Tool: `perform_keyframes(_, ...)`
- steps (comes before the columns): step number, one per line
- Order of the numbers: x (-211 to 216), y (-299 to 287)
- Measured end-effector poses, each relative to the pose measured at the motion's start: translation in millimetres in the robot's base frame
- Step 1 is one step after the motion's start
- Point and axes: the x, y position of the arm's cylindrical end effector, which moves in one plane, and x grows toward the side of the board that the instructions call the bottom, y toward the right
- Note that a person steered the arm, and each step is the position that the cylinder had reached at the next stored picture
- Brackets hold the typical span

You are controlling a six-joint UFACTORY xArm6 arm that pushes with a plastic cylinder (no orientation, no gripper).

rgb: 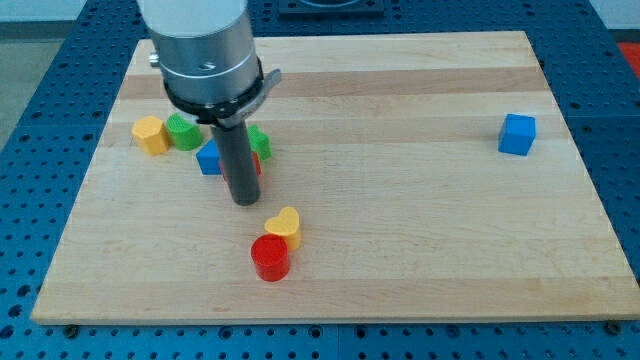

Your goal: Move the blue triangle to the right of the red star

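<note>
Pale, smooth-grained wooden board (400, 250) carries matt coloured blocks, among them a red cylinder (270, 258); the arm's brushed-metal collar (205, 60) tops a dark matt rod (240, 165).

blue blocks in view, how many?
2. One blue cube sits alone near the view's right edge. One blue block sits left of my tip, partly hidden by the rod; more may be hidden.

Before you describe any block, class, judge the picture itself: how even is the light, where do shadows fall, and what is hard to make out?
In the camera view the light is soft and even, with no harsh glare on the wooden board. Faint shadows sit under the red cylinder and the blue cube. The rod partly hides a red and a blue block behind it, so the full shapes of those two are hard to make out.
</note>
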Motion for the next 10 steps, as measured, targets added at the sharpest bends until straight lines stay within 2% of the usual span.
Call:
perform_keyframes(3,5,-59)
perform_keyframes(5,-51,-76)
perform_keyframes(6,-63,-76)
perform_keyframes(7,-64,-62)
perform_keyframes(10,-50,34)
